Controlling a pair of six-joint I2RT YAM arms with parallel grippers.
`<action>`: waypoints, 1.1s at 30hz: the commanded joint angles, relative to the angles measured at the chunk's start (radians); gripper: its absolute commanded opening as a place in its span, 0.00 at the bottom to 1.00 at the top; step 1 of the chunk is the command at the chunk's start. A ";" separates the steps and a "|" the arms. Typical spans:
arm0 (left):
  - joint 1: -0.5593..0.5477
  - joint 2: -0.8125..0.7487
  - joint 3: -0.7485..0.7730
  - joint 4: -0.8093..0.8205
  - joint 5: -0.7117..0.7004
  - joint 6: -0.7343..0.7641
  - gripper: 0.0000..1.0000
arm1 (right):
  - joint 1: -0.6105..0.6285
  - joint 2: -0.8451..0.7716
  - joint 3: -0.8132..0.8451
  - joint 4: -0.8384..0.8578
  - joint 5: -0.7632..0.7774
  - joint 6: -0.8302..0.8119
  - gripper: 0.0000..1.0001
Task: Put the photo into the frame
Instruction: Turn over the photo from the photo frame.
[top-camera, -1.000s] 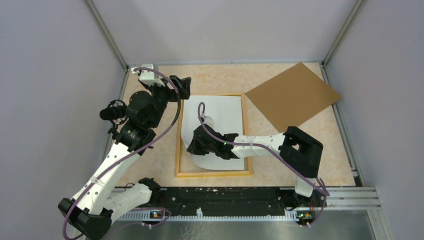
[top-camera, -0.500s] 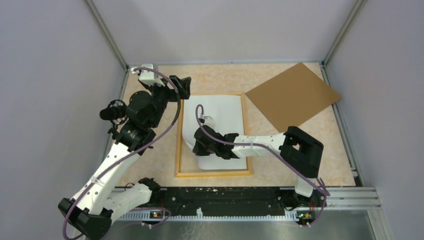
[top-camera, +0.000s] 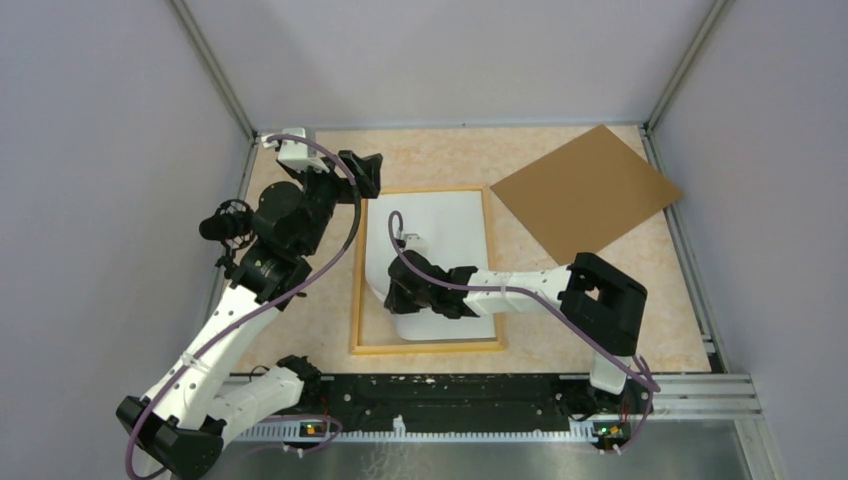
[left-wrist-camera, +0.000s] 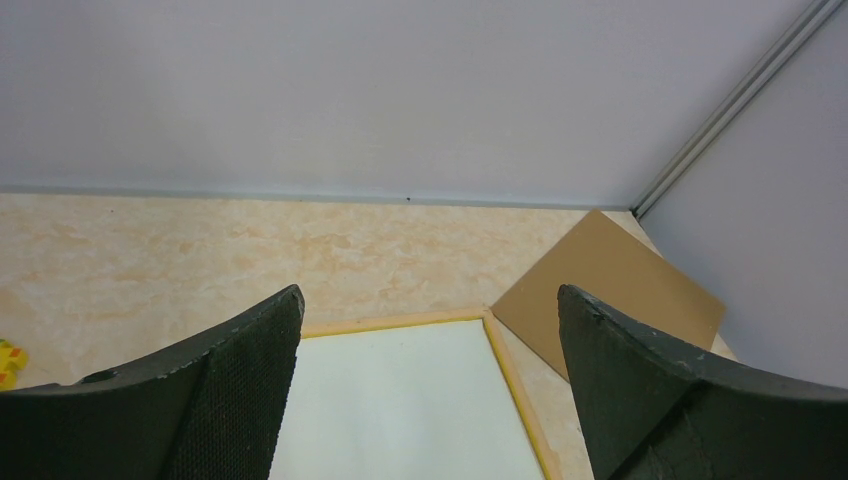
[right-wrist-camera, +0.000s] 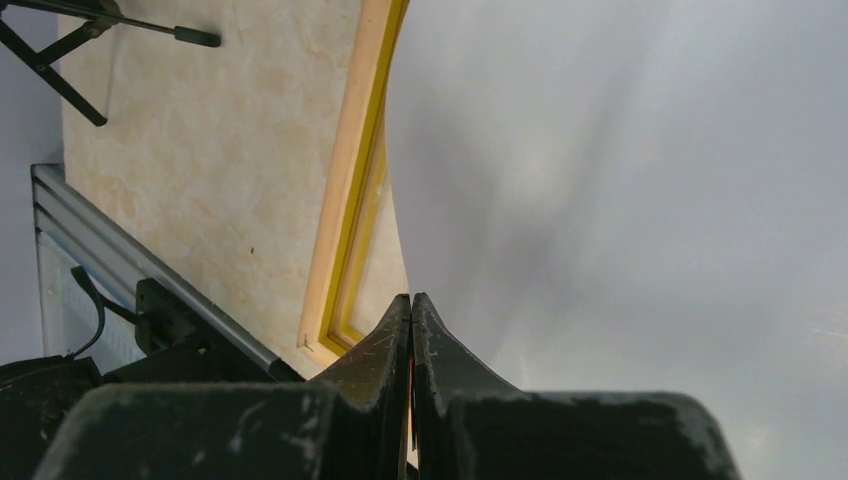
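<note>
The photo (top-camera: 440, 225) lies white back up inside the yellow-orange frame (top-camera: 425, 348) in the middle of the table. My right gripper (top-camera: 396, 290) is shut on the photo's near-left edge and holds that part curled up off the frame. In the right wrist view the shut gripper (right-wrist-camera: 411, 300) pinches a thin sheet edge, with the photo (right-wrist-camera: 620, 200) rising beside it and the frame (right-wrist-camera: 350, 200) below. My left gripper (top-camera: 366, 176) hangs open above the frame's far-left corner. In its wrist view the left gripper (left-wrist-camera: 428, 298) shows the photo (left-wrist-camera: 400, 400) and the frame (left-wrist-camera: 512, 372) between its fingers.
A stiff brown backing board (top-camera: 585, 190) lies at the back right, its corner next to the frame's far-right corner; it also shows as the board (left-wrist-camera: 610, 290) in the left wrist view. Enclosure walls stand close on three sides. A metal rail (top-camera: 480, 395) runs along the near edge.
My right gripper has shifted slightly to the right with the photo. The photo's far edge now lies inside the frame's far border, which shows fully. The left arm has not moved.
</note>
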 joint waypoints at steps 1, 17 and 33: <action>0.006 -0.003 0.014 0.045 0.011 -0.003 0.99 | 0.008 -0.012 -0.011 0.055 -0.062 -0.022 0.00; 0.011 0.002 0.014 0.045 0.027 -0.014 0.99 | 0.003 0.015 0.008 0.068 0.000 -0.053 0.08; 0.011 0.008 0.014 0.045 0.041 -0.025 0.99 | 0.003 -0.065 -0.038 0.168 -0.084 -0.065 0.56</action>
